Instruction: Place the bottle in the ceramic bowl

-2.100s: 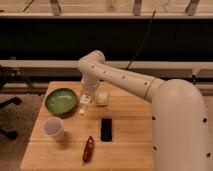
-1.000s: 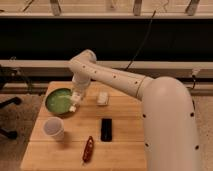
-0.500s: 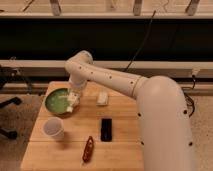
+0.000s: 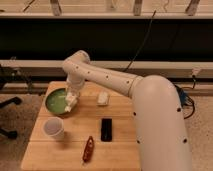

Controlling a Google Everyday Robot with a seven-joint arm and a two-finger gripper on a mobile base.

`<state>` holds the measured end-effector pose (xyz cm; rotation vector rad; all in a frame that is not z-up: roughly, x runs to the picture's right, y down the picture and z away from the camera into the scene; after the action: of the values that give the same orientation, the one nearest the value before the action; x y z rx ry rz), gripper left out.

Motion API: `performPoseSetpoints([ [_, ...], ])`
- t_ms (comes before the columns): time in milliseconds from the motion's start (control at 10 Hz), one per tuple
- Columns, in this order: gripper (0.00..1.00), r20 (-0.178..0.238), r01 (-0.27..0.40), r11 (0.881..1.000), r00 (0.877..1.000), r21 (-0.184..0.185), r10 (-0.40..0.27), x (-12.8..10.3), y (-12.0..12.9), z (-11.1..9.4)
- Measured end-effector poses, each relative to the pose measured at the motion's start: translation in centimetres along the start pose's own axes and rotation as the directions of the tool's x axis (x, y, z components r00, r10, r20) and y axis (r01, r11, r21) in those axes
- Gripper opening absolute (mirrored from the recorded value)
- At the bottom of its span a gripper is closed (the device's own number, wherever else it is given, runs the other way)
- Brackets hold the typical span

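Observation:
The green ceramic bowl (image 4: 55,101) sits at the back left of the wooden table (image 4: 120,150). My gripper (image 4: 72,98) points down over the bowl's right rim. It is shut on the small white bottle (image 4: 69,105), which hangs tilted from it just above the rim, partly over the bowl's inside. The arm's white wrist hides the top of the bottle.
A translucent white cup (image 4: 53,128) stands in front of the bowl. A pale rectangular block (image 4: 103,98) lies right of the gripper. A black flat object (image 4: 106,129) and a red-brown slender object (image 4: 88,148) lie nearer the front edge.
The gripper has carried the bottle left from beside the pale block to the bowl's right rim. In the last half second it moved only slightly farther left.

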<state>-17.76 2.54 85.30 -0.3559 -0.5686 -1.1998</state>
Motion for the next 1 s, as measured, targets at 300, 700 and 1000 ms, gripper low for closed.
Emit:
performPoseSetpoints([
  [300,0.19,0.045,0.039,0.999,0.998,0.019,-0.040,1.3,-2.8,2.6],
  [700,0.31,0.080,0.067,0.997,0.994,0.047,-0.070,1.4,-4.7,4.9],
  [1000,0.60,0.097,0.088,0.994,0.991,0.069,-0.094,0.7,-5.9,6.0],
])
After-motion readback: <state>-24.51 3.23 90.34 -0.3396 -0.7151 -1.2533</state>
